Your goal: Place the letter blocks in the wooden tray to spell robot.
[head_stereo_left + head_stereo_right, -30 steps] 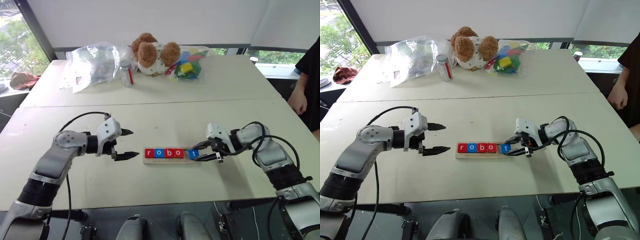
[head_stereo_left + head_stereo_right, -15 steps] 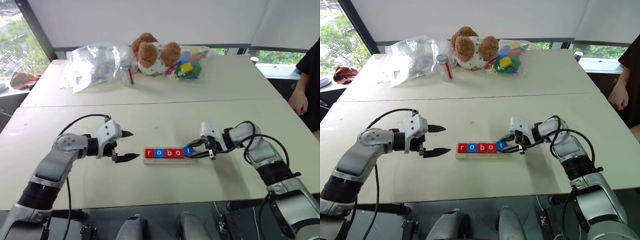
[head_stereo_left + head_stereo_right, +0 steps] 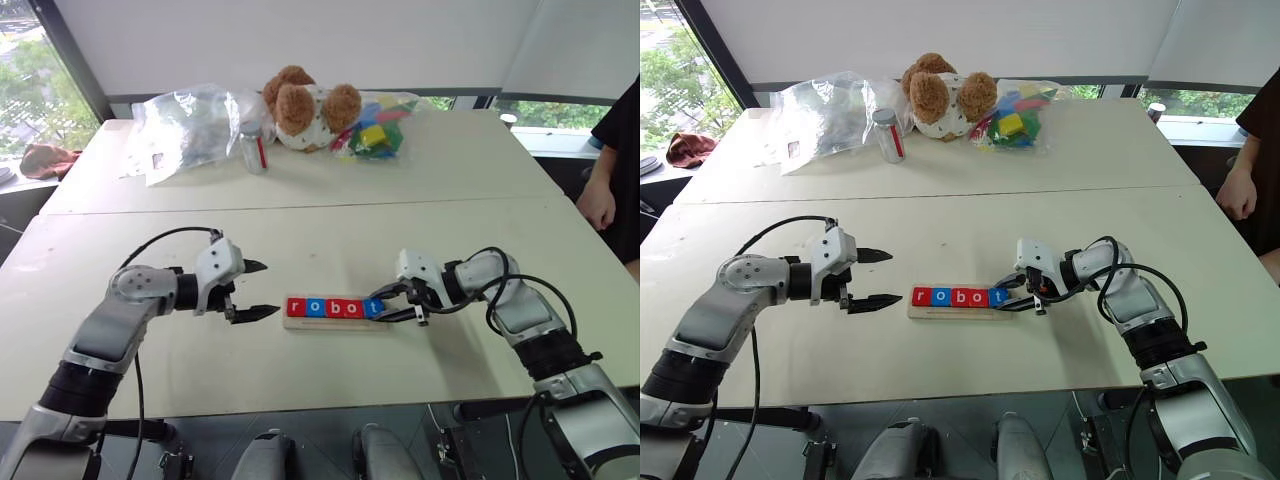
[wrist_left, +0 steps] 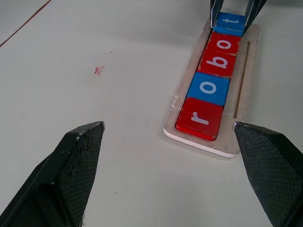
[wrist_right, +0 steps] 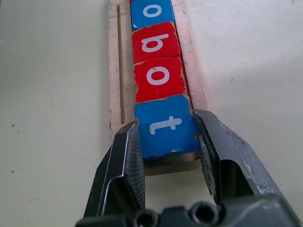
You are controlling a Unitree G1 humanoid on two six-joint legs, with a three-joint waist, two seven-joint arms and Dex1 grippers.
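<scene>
The right gripper (image 5: 165,137) is clamped on the blue square tile with a white "t" (image 5: 165,125), one black finger (image 5: 127,161) pressed to each side of it, holding it at the right end of the thin pale-wood tray with a long shallow groove (image 3: 336,322). The "t" tile sits at the end of the row and touches the red "o" tile (image 5: 159,78) next to it; whether it lies fully flat in the groove cannot be told. Beyond that come the red "b" tile (image 5: 155,42) and the blue "o" tile (image 5: 152,12), and, in the left wrist view, the red "r" tile (image 4: 200,118) at the far left end, so the five flat letter blocks stand edge to edge in the tray. The tray lies on the near part of the pale cream table (image 3: 330,240), between the two arms. The left gripper (image 3: 255,290) hovers just to the left of the tray with its black fingers spread wide and nothing between them. Well apart, at the far side of the table, sit a brown and white plush bear (image 3: 305,105), a clear plastic bag of yellow, green and blue toy blocks (image 3: 375,130), a small clear jar (image 3: 252,145) and a crumpled clear plastic bag (image 3: 185,125). A person's hand (image 3: 597,205) shows at the right edge.
</scene>
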